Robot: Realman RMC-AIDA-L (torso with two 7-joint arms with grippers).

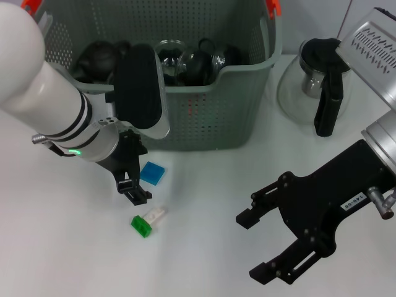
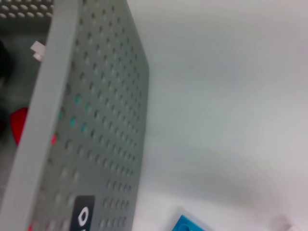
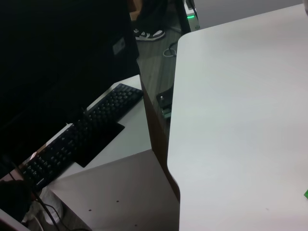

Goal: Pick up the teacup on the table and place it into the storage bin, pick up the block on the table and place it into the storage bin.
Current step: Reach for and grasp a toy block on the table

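The storage bin (image 1: 210, 117) stands at the back of the table; its perforated wall (image 2: 96, 120) fills the left part of the left wrist view. Several dark and glass vessels lie inside it, and I cannot pick out the teacup among them; none shows on the table. A flat blue block (image 1: 152, 172) lies in front of the bin, also seen as the blue block (image 2: 190, 224). A green-and-white block (image 1: 147, 221) lies nearer me. My left gripper (image 1: 132, 190) hangs open just left of the blue block, holding nothing. My right gripper (image 1: 252, 245) is open at the front right.
A glass carafe (image 1: 315, 80) with a black handle stands right of the bin. The right wrist view shows the white table (image 3: 240, 120), its edge, and a keyboard (image 3: 77, 139) on a lower desk beyond.
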